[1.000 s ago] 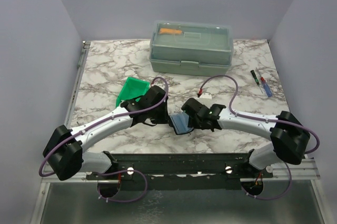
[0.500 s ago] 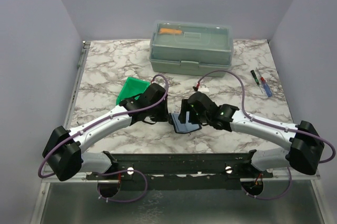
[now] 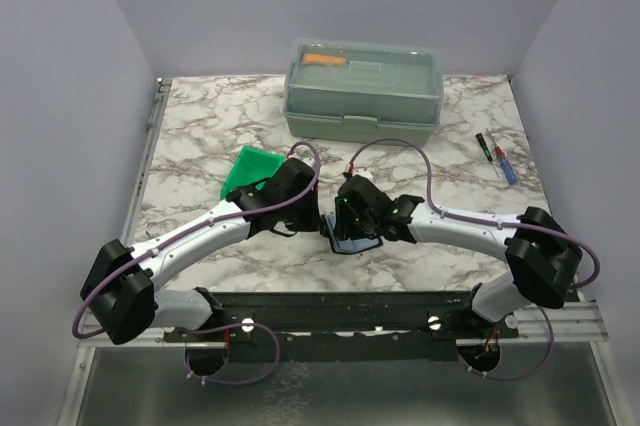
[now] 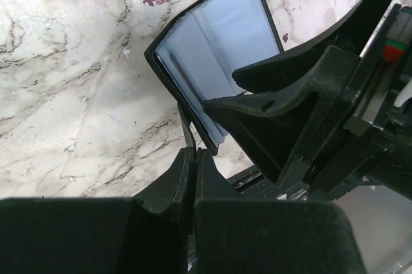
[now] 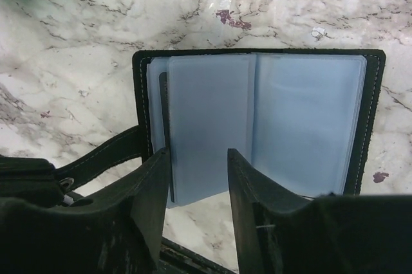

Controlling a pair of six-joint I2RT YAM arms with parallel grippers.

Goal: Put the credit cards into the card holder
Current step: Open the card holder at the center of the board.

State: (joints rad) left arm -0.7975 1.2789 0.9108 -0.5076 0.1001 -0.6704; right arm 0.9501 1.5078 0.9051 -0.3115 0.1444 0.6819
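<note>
1. I see the card holder [image 5: 309,113] held open above the desk [image 3: 200,136], with its greyish see-through pockets facing up.
2. My left claw [image 4: 193,164] is at the left side of the card holder. Its fingers are pressed together and clamped on the thin black strap [image 5: 103,158] of the card holder.
3. My right claw [image 5: 196,158] stands over the near edge of the card holder. Its fingers are apart, one on each side of the left pocket leaf, and I see nothing gripped between them.
4. The green bin [image 3: 250,168] sits to the left of the card holder and a little further back. The toolbox [image 3: 362,91] stands well behind the card holder.
</note>
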